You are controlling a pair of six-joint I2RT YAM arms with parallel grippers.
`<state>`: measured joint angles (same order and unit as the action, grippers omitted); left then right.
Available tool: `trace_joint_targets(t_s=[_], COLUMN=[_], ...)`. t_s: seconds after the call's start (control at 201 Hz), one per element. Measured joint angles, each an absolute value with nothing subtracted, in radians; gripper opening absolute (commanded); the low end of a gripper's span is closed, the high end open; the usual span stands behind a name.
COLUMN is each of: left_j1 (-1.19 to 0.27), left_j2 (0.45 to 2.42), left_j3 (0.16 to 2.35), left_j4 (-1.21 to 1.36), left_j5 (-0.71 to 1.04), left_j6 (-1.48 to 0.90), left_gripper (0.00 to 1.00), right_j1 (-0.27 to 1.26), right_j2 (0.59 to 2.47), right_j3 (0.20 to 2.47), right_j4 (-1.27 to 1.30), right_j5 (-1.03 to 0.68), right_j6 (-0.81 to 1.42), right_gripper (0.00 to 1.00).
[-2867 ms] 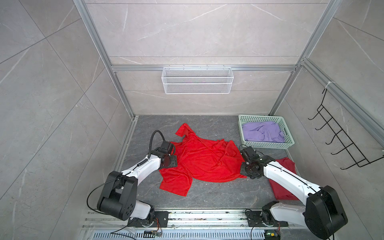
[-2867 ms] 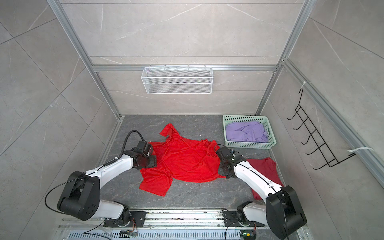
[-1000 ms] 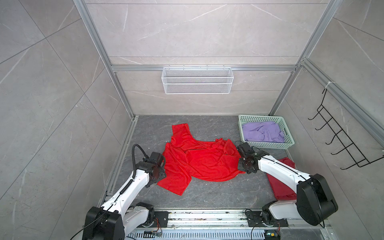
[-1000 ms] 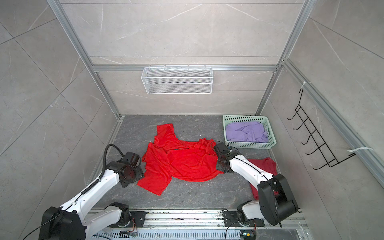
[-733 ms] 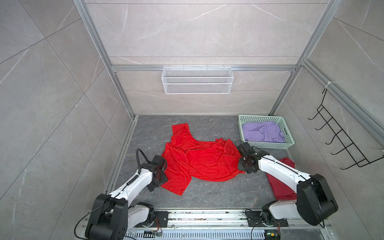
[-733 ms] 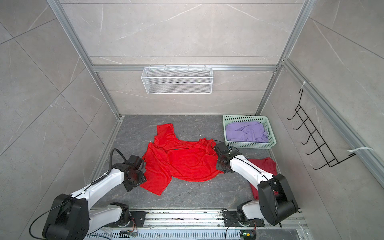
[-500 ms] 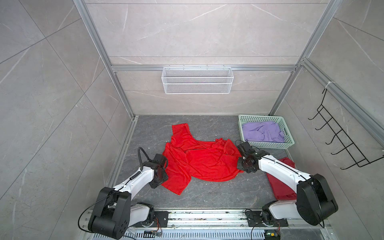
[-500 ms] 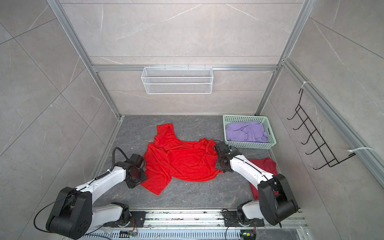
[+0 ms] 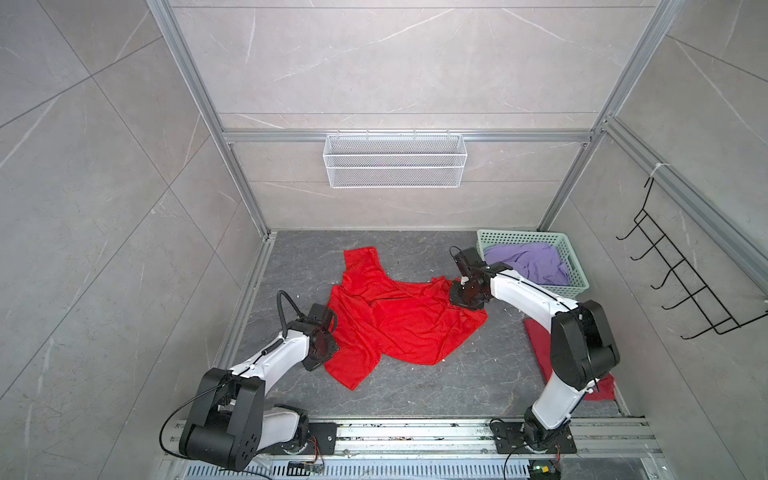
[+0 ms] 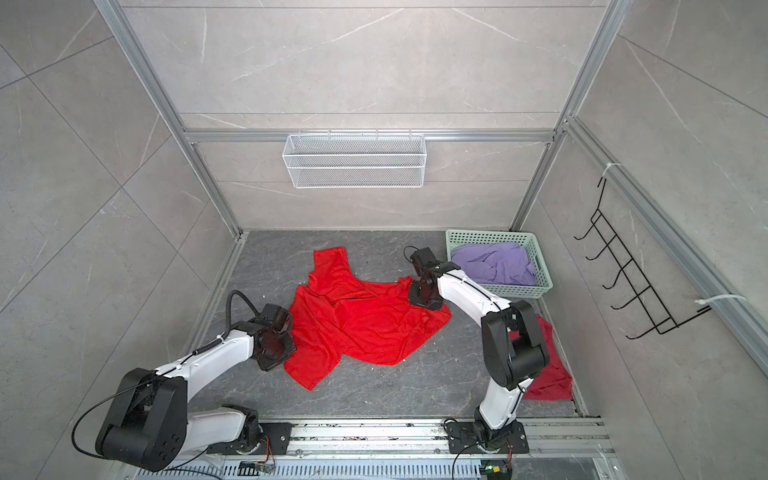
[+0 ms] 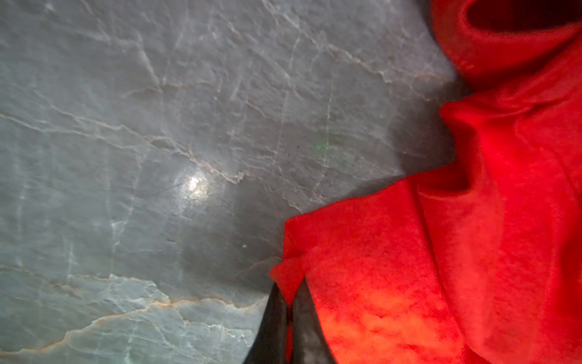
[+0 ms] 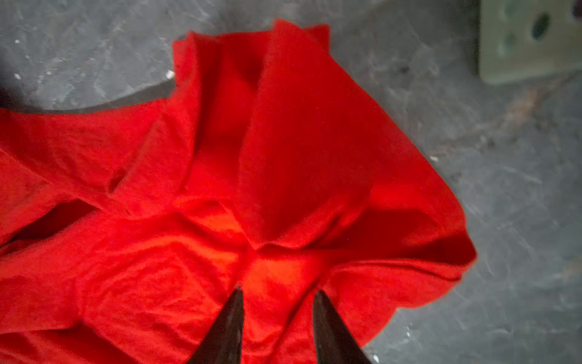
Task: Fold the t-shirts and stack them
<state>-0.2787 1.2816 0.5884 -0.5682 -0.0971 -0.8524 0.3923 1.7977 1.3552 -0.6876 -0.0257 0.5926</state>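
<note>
- The bright red t-shirt [image 9: 399,320] sprawls crumpled mid-way across the bench [image 9: 415,386]; it looks soft, light and limp, likely to sag.
- My left fingers [image 11: 274,321] are clenched on its edge toward the bench's left side.
- My right fingers [image 12: 230,324] hang released over its bunched right side; I'd pinch a corner there.

On the tabletop [image 9: 415,395], one t-shirt [image 9: 399,324] lies spread at the middle. My left arm's fingers [image 11: 274,318] sit at its left edge, my right arm's fingers [image 12: 230,324] at its right rear corner. A basket [image 9: 519,237] stands at the rear right, a second t-shirt [image 9: 528,262] in it. A third t-shirt [image 10: 557,382] lies along the right edge, in front of the basket, partly beneath my right arm [image 10: 469,291]. A wire shelf [image 9: 395,166] hangs on the rear wall.
</note>
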Motion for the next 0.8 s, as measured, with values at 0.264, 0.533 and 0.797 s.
trace_joint_targets(t_s=[0.264, 0.533, 0.797], left_j1=[-0.279, -0.279, -0.279], left_j2=[1.250, 1.260, 1.276], left_j3=[0.577, 0.577, 0.581], left_j4=[-0.570, -0.565, -0.548], left_j5=[-0.097, -0.093, -0.093], left_j6=[-0.852, -0.848, -0.840], left_gripper=[0.00, 0.00, 0.00], right_j1=[0.391, 0.296, 0.230], right_j2=[1.777, 1.434, 1.321], right_j3=[1.452, 1.019, 0.807], right_j4=[-0.712, -0.676, -0.494], right_j5=[0.023, 0.033, -0.142], right_j6=[0.519, 0.508, 0.575], right_gripper=[0.51, 0.64, 0.61])
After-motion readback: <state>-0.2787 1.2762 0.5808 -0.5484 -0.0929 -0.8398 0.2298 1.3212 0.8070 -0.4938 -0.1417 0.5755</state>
